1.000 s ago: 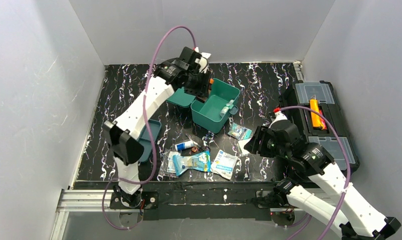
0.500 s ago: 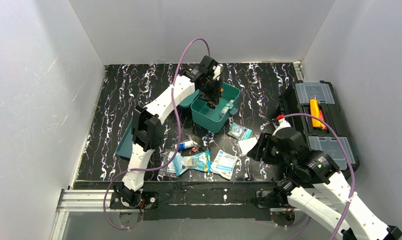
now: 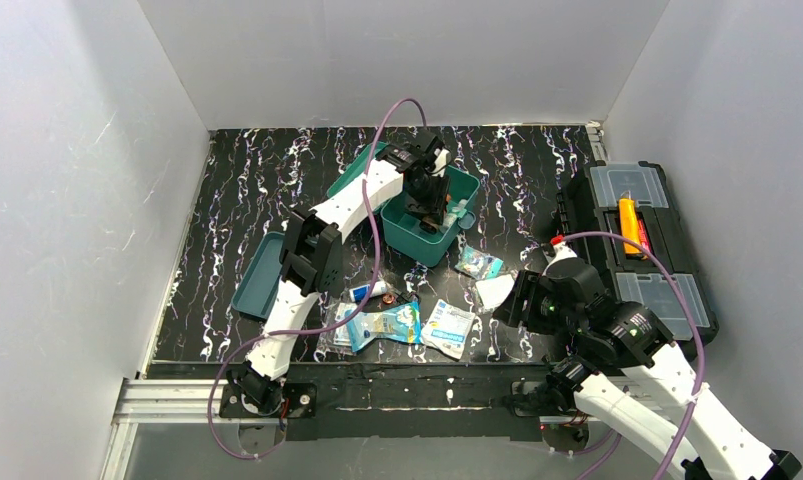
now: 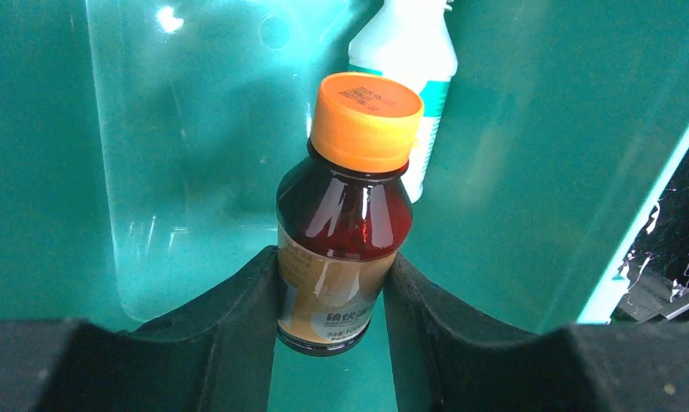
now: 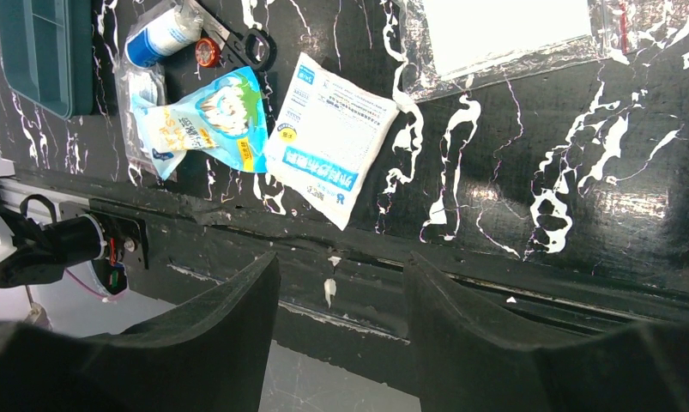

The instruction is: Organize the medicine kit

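Left jaws grip an amber bottle [image 4: 343,232], partly hiding a white bottle [image 4: 405,43].

Robot lab test cell, plain white enclosure walls [image 3: 77,180], black marbled tabletop [image 3: 247,190], aluminium mounting rail [image 3: 167,400]

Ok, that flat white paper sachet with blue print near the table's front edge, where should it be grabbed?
Probably pinch the flat white sachet at its right edge, coming down from above with the open right gripper. It lies flat, so only an edge offers purchase, and the blue-green plastic pouch sits against its left edge while the right one is free.
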